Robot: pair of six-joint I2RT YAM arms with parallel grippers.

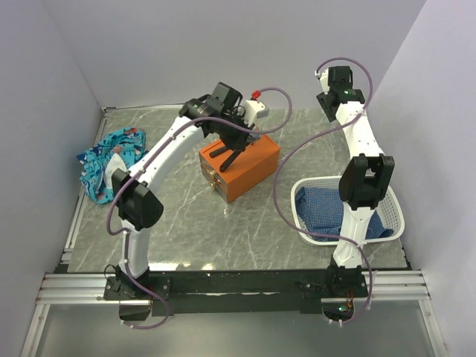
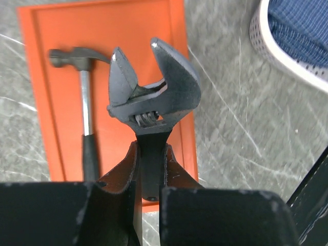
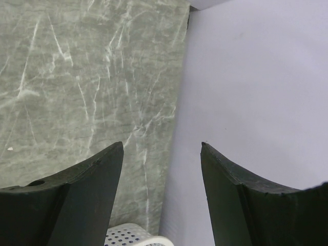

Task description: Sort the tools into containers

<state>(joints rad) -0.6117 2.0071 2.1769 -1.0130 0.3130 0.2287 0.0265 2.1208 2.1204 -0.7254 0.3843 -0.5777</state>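
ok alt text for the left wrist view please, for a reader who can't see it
The left pincer grips a dark adjustable wrench by its handle, head pointing away, above an orange box on whose top a small black-handled hammer lies. To the right are grey marbled table and the rim of a white basket holding blue cloth.

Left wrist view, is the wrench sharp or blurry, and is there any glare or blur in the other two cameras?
Left wrist view: the wrench and hammer are reasonably sharp, while the left end effector at the bottom edge is dark and soft. Right wrist view: the marble table is crisp, no glare. Top external view: even, soft light, faint shadows, no blur.
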